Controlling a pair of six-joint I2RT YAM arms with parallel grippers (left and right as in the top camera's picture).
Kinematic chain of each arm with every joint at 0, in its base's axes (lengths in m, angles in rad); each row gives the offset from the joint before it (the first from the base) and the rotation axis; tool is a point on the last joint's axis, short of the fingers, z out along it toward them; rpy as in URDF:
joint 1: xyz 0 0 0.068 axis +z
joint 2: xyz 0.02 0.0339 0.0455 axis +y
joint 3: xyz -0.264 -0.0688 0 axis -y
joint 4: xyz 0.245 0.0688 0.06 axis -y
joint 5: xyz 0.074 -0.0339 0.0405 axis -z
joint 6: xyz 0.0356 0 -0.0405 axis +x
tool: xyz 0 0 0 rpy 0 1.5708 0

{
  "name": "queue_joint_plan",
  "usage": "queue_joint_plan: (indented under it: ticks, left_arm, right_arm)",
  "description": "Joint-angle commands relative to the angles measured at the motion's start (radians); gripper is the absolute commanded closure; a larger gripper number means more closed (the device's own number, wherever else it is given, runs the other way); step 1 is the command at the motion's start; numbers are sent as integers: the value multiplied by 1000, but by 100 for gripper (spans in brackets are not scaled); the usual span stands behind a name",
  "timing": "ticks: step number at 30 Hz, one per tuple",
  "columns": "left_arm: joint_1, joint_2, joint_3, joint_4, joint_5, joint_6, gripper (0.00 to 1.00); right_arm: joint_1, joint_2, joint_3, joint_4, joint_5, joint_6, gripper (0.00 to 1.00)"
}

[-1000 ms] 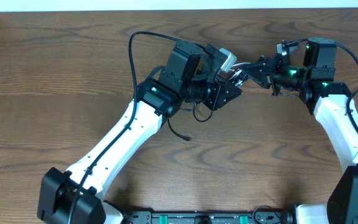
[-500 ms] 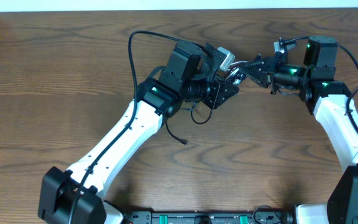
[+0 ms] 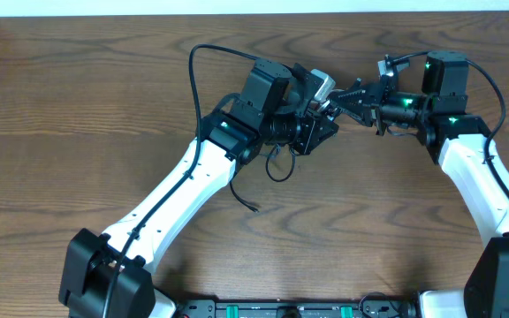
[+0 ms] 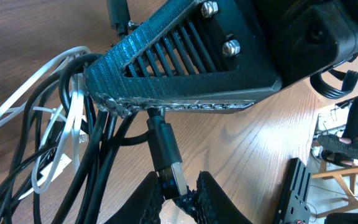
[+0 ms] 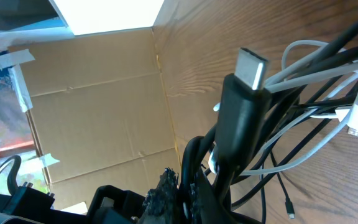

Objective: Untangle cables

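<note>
The cables [image 3: 277, 168] form a tangle of black and white cords held up between both grippers at the back middle of the table [image 3: 78, 106]. One black loop hangs down from it, and its free end [image 3: 254, 208] lies on the wood. My left gripper [image 3: 322, 121] [image 4: 183, 194] is closing on a black plug [image 4: 165, 151] with a metal tip. Black cords and a white cable [image 4: 73, 118] run past it on the left. My right gripper [image 3: 348, 93] [image 5: 188, 200] is shut on several black cords, beside a big black plug [image 5: 243, 99] and white cables [image 5: 328, 81].
The right gripper's ribbed finger [image 4: 185, 68] fills the top of the left wrist view, close to the left jaws. A cardboard box [image 5: 98, 106] stands beyond the table's edge. A small loose plug [image 5: 289, 212] rests on the wood.
The right gripper has shifted slightly toward the left one with the tangle. The hanging black loop has swung left, and its free end has slid down and left. The left jaws have narrowed.
</note>
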Motion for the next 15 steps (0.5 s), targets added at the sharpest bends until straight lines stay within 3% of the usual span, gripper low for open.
queue_joint_plan:
  ticks: [1,5,8,15]
  left_arm:
    - [-2,7,16,3,-9,2,80]
    - [-2,7,16,3,-9,3,81]
    - [-2,7,16,3,-9,2,91]
    - [-2,7,16,3,-9,3,92]
  right_arm:
    - [4,-16,2,6,-32,-2,99]
    - [7,-16,2,5,-32,-14,99]
    - [10,-16,2,5,-32,-23,99]
    - [23,-16,2,-6,-28,-53,99]
